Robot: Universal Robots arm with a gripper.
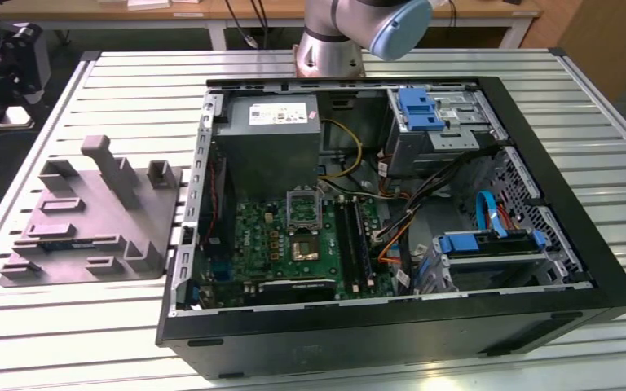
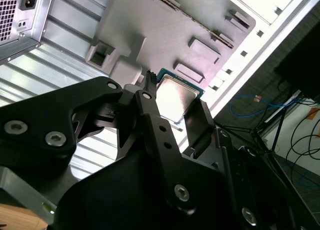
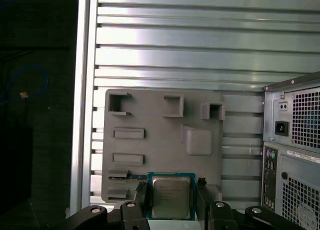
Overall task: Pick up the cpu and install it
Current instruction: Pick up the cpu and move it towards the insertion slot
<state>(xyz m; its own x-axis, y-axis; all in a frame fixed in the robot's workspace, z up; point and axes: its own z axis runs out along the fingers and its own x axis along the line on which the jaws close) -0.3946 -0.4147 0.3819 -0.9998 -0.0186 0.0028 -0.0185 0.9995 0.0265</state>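
The cpu [image 3: 171, 197], a thin flat square with a pale silver-grey metal lid and a narrow green board edge showing around it, sits clamped in the gripper [image 2: 175, 96]. Matte black fingers [image 2: 155, 125] press on two opposite edges, and the lid faces both wrist cameras. Behind it in both wrist views, and well apart from it, lies the grey-purple fixture [image 3: 160, 140], a moulded plastic-looking slab with raised blocks and shallow rectangular pockets. It rests on the ribbed aluminium table [image 1: 74, 326]. I judge that the pick-up is done and the chip is being held aloft over the fixture, so the carry is the step in hand and the install is not yet made. In the exterior view the fixture lies at the middle left of the frame, beside the open black computer case [image 1: 400, 326]. The dark square socket [image 1: 304, 247] with its metal frame sits on the green motherboard [image 1: 270, 244], a little left of the frame's centre and low among cables and cards. By my reading, seating the chip calls for keeping it level and square to the socket's edges. It also calls for a light, straight descent, since the part is thin, smooth-sided and held only by edge friction. Whether the socket's frame stands open I cannot tell for certain.
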